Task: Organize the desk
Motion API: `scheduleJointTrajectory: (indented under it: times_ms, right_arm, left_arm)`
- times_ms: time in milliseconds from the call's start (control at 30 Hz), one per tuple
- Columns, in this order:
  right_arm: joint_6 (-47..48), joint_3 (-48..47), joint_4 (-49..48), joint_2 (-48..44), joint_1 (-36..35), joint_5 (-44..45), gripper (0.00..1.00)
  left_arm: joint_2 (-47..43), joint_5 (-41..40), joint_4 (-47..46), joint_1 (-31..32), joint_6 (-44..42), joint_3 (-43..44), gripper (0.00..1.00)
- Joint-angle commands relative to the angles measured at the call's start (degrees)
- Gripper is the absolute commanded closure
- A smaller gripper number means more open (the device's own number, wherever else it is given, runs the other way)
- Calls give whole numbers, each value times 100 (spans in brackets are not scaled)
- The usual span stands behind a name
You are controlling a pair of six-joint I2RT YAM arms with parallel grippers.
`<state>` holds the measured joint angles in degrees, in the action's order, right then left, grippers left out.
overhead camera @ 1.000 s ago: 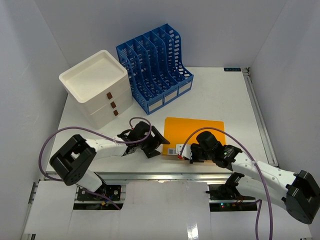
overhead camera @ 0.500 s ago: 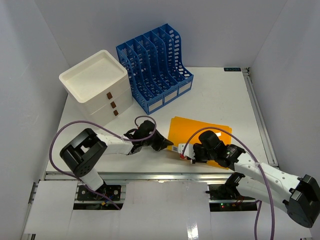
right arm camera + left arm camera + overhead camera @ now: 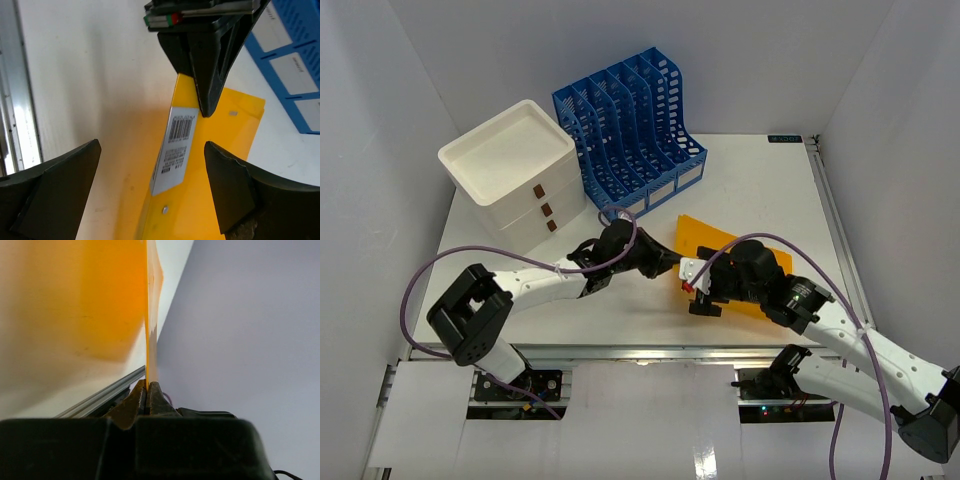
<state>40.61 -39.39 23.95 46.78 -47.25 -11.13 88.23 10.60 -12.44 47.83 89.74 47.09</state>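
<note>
On the flat white-grey counter [image 3: 760, 190], seen from above, the left fingers [image 3: 665, 262] pinch one edge of a thin orange plastic folder [image 3: 720, 238], holding it tilted. The right fingers [image 3: 697, 288] hover just beside it.

In the left wrist view, the fingers [image 3: 150, 395] are clamped only on the folder's [image 3: 149, 315] thin edge, so it could slip or flop.

In the right wrist view, spread fingers [image 3: 55, 195] flank the folder [image 3: 220, 165], touching nothing, with the counter [image 3: 90, 65] beneath. Closing off-line might knock it loose.
</note>
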Motion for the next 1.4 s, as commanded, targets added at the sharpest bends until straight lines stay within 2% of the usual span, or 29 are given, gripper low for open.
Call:
scheduleJointTrajectory:
  times_ms: [0, 200, 333, 367, 433, 500, 867, 967, 1100, 1300, 1367]
  right_arm:
    - [-437, -558, 144, 263, 31, 794, 10]
    - [-605, -683, 86, 302, 22, 2547, 10]
    - [-540, -554, 168, 176, 22, 2702, 6]
    - [-552, -492, 156, 152, 22, 2727, 8]
    - [-602, -381, 172, 124, 22, 2713, 21]
    - [-646, -241, 198, 121, 22, 2713, 28]
    - [-760, 59, -147, 666, 22, 3259, 40]
    - [-774, -38, -170, 917, 22, 3509, 48]
    - [-754, -67, -171, 1032, 22, 3664, 61]
    - [-730, 36, -224, 988, 22, 3592, 91]
    - [-736, 14, -207, 945, 40, 3489, 92]
  left_arm:
    - [-5, -222, 543, 24, 96, 623, 100]
    - [87, -536, 969, 24, -1, 1156, 100]
    - [209, -589, 1181, 24, -140, 1465, 100]
    - [227, -601, 1205, 24, -171, 1514, 100]
    - [251, -642, 1271, 24, -205, 1555, 100]
    - [252, -665, 1380, 24, -233, 1592, 100]
    - [242, -645, 1535, 24, -381, 1849, 100]
    - [189, -656, 1593, 24, -403, 1856, 100]
    - [142, -662, 1608, 24, -404, 1856, 100]
    - [145, -615, 1590, 24, -422, 1874, 100]
    - [108, -584, 1570, 24, -433, 1888, 100]
